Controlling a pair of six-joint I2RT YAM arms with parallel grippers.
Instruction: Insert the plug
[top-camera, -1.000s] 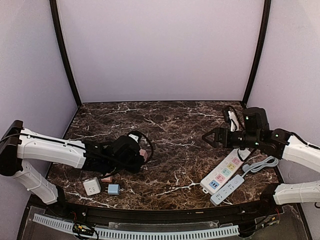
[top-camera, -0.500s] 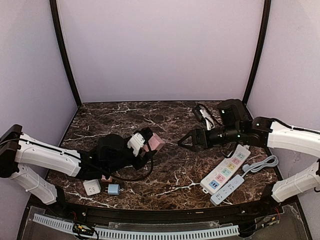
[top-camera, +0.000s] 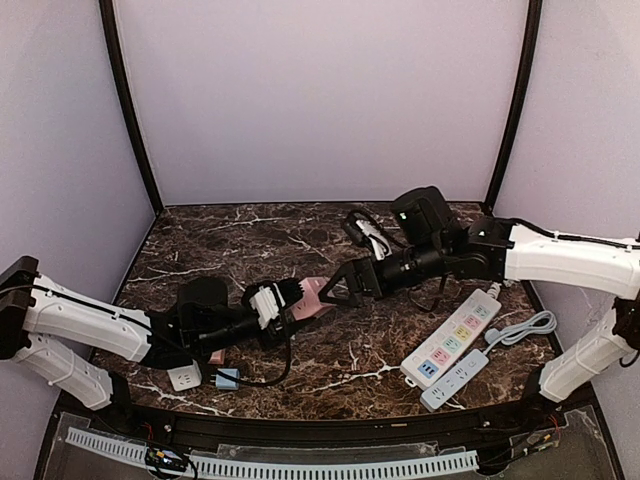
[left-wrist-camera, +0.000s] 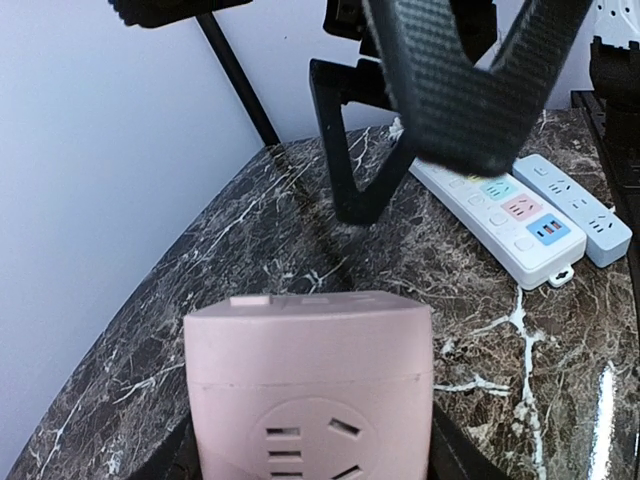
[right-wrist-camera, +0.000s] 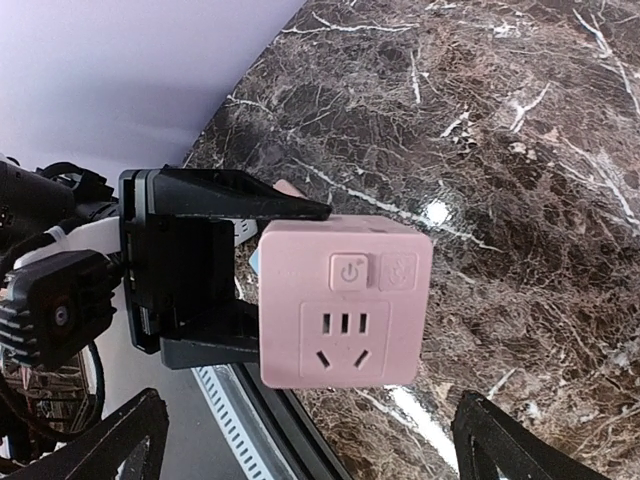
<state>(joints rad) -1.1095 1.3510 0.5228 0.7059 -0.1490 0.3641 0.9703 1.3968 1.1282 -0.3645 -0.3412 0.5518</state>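
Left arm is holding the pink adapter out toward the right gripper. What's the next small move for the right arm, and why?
Probably ease the right gripper forward until its open fingers straddle the pink adapter, then close. The left gripper grips the adapter with its socket face toward the right wrist camera, centred between the right fingers, which look short of its sides.

Enclosed booth in pale lilac.
Plain walls (top-camera: 320, 100) on three sides, black corner posts (top-camera: 128, 110), dark white-veined marble surface (top-camera: 230, 235) glinting under soft light.
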